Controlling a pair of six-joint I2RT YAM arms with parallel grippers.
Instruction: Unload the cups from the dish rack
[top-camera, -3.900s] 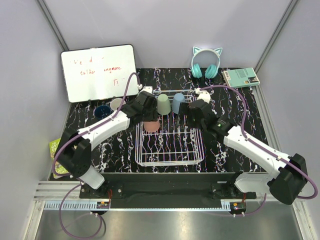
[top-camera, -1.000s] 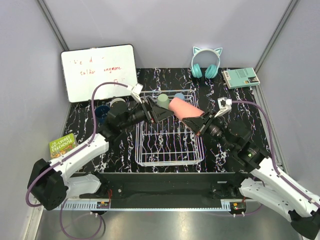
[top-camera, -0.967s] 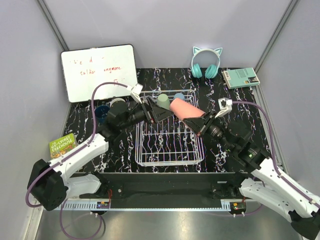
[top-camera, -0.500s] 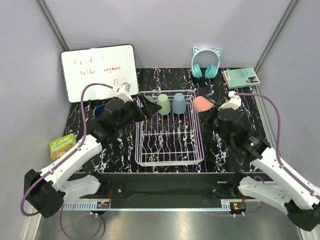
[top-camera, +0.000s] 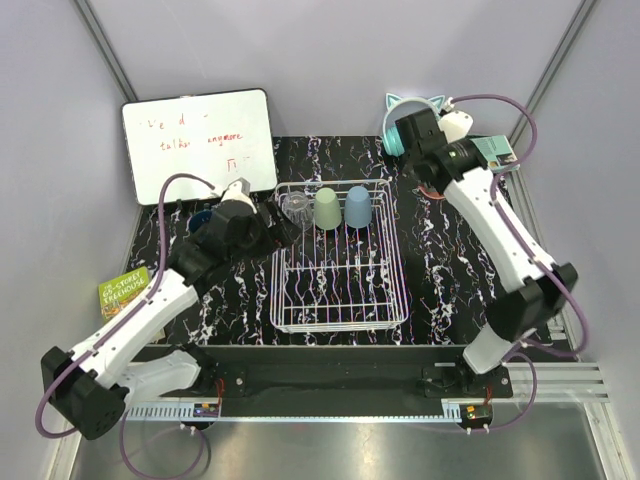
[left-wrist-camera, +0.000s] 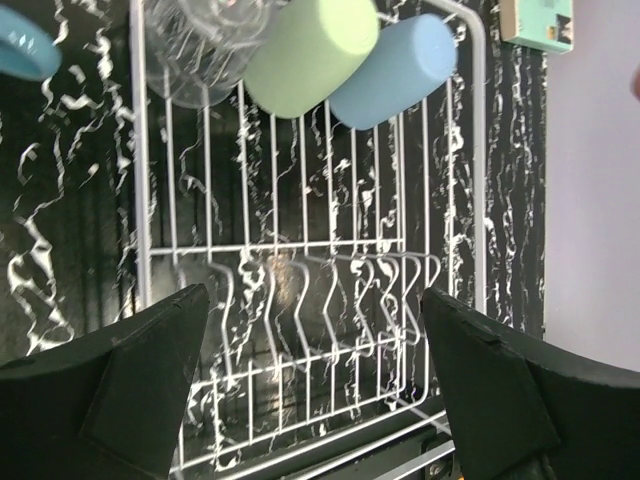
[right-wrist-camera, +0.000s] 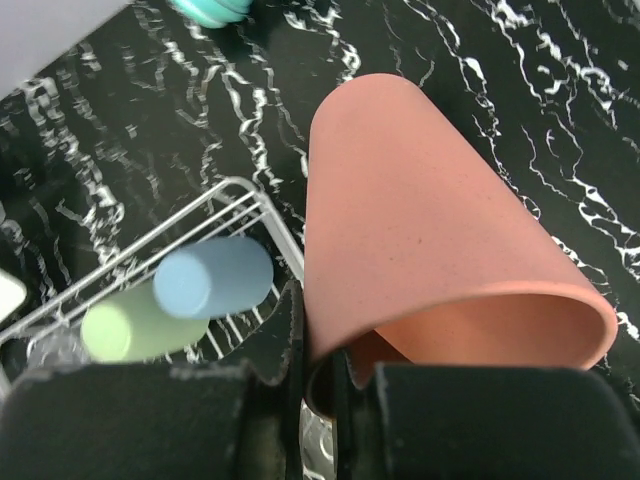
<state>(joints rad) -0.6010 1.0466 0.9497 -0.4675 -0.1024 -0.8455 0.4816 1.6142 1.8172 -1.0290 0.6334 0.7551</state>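
The white wire dish rack (top-camera: 338, 327) sits mid-table. A clear glass (top-camera: 293, 208), a sage-green cup (top-camera: 327, 209) and a light-blue cup (top-camera: 357, 206) stand at its far end. In the left wrist view the rack (left-wrist-camera: 300, 245) lies below, with the green cup (left-wrist-camera: 310, 50) and blue cup (left-wrist-camera: 392, 70) at the top. My left gripper (top-camera: 270, 222) hovers open at the rack's far-left corner, holding nothing. My right gripper (right-wrist-camera: 322, 345) is raised at the back right, shut on the rim of the salmon-pink cup (right-wrist-camera: 420, 220). A dark blue mug (top-camera: 204, 219) stands left of the rack.
A whiteboard (top-camera: 198, 145) leans at the back left. Teal cat-ear headphones (top-camera: 393, 102) and a teal box (top-camera: 497, 150) lie at the back right, beside the raised right arm. A green book (top-camera: 125, 292) sits off the table's left edge.
My right arm has carried the pink cup from above the rack up and away to the back right. My left gripper has drawn back to the rack's far-left corner, still open.
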